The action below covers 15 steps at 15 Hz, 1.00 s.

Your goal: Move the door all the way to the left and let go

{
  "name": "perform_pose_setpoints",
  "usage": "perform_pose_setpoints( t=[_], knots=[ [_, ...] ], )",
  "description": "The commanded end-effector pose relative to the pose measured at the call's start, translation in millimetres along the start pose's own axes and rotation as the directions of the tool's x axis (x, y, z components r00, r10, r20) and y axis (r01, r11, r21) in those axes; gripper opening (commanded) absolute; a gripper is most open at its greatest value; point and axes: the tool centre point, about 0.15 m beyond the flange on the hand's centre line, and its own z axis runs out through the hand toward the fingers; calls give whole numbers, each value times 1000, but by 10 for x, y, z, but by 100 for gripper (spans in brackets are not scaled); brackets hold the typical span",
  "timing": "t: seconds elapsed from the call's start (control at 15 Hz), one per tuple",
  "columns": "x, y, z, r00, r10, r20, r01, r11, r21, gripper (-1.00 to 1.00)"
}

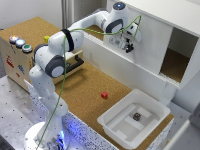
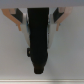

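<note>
Fingers [image 2: 20, 26] spread either side of door's dark handle [image 2: 39, 35], not closed on it, as I read it. Door [image 1: 145, 37]: flat white panel, long axis horizontal, covering the cabinet's [image 1: 165, 10] exterior-view middle.

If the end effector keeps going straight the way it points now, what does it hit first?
Most likely the door: the end effector sits right at its white face. The wrist view shows a dark handle-like bar between the fingers, so contact may already exist.

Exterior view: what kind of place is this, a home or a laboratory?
Probably a robot test bench in a laboratory, not a home: a cork-topped table carries a white cabinet with a sliding door, a button box and a white tray.
</note>
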Motion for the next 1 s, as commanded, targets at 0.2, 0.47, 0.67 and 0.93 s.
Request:
perform_pose_setpoints(
  t=[0.2,0.47,0.67,0.93],
  knots=[
    [394,-608,266,999,-38,-15,36,995,-88,-100],
    [431,-799,264,998,-65,-22,63,994,-84,-100],
    [461,-925,287,997,-74,-26,72,995,-72,-100],
    [525,-1143,298,994,-108,-33,107,993,-47,-100]
  ],
)
